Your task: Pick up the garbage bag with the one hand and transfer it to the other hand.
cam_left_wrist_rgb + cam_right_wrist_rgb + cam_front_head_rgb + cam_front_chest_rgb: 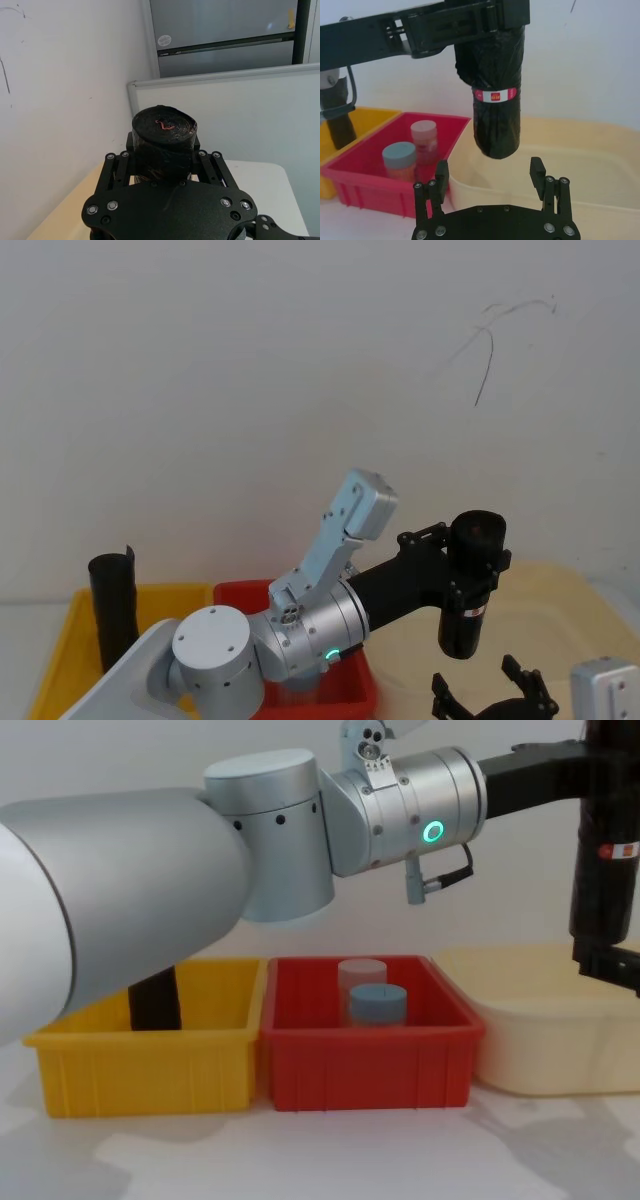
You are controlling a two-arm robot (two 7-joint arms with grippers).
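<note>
Left claw [470,562]: clamped on the upper part of the garbage bag [496,120]. The roll is upright and off the tabletop. Its red-and-white label [494,94] sits just below my left fingers [119,172], and its bottom end hangs free under them.

Right claw [490,172]: on the near side of the bag and a little low, fingers spread wide with the gap facing forward, toward the wall. It holds nothing. The bag's lower end is just beyond that gap, near but not touching either finger.

Surroundings: a cream bin [540,1050] lies below and beyond the right claw. A red bin [370,1080] sits off to the left-arm side of it and holds a grey-blue jar [378,1005] and a pale pink jar [360,972]. Farther out on that side is a yellow bin [150,1070] with a second black roll [112,610] standing in it.

Progress, my reading:
- The pick-up is done, since the bag is lifted and carried clear of the bins.
- The bag is lined up in front of the receiving claw.
- The handover itself is not yet done.

Left to do:
- Close the gap between the bag's lower end and the right claw.
- Shut the right claw on the lower half, under the label.
- Let go with the left claw once that grip holds.
</note>
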